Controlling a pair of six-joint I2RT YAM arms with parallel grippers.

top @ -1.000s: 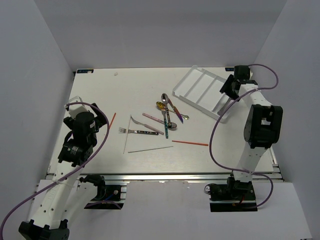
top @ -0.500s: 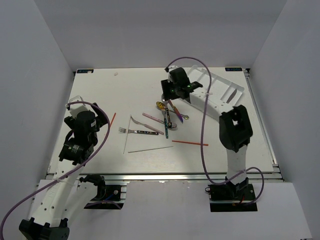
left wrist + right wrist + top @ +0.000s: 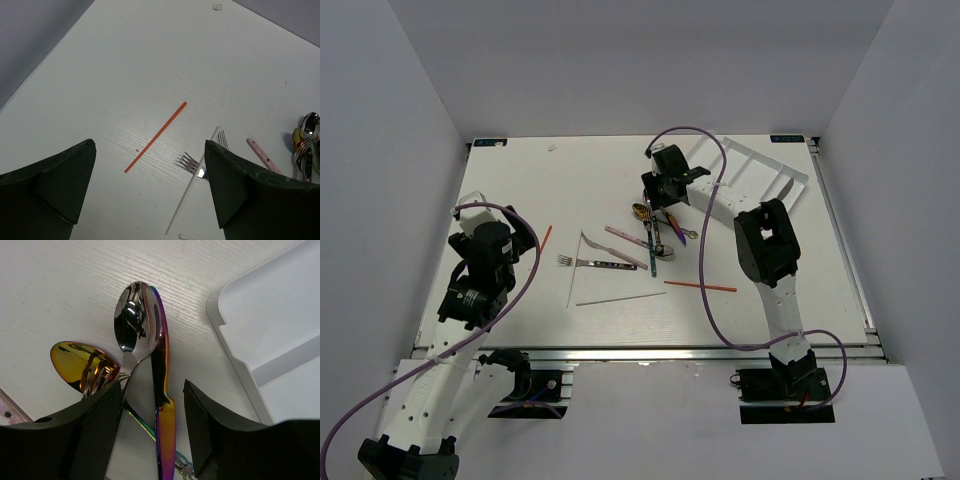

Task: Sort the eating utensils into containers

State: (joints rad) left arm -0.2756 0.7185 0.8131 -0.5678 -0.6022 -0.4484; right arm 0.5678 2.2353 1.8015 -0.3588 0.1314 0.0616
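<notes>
White worktop [image 3: 590, 175], grey walls. Right jaws closing, spread low on either side of the silver spoon [image 3: 131, 320] and iridescent knife [image 3: 162, 405]. Gold spoon [image 3: 75, 360] just beside them, white tray [image 3: 265, 305] corner near. Left jaws released, hovering above a red chopstick [image 3: 156, 136], with two forks [image 3: 190, 162] and a pale chopstick [image 3: 192, 195] near it.

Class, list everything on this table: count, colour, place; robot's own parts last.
tray: 1, white, far right.
red chopsticks: 2, red, one left, one centre.
pale chopsticks: 2, whitish, centre-left.
forks: 2, silver, centre.
pile: 1, mixed colours, beside tray, total unclear.
silver spoons: 2, silver, one pink-handled, in pile.
gold spoon: 1, gold, in pile.
knife: 1, iridescent purple, in pile.
left tool: 1, dark, open, near left chopstick.
right tool: 1, dark, closing, over pile.
</notes>
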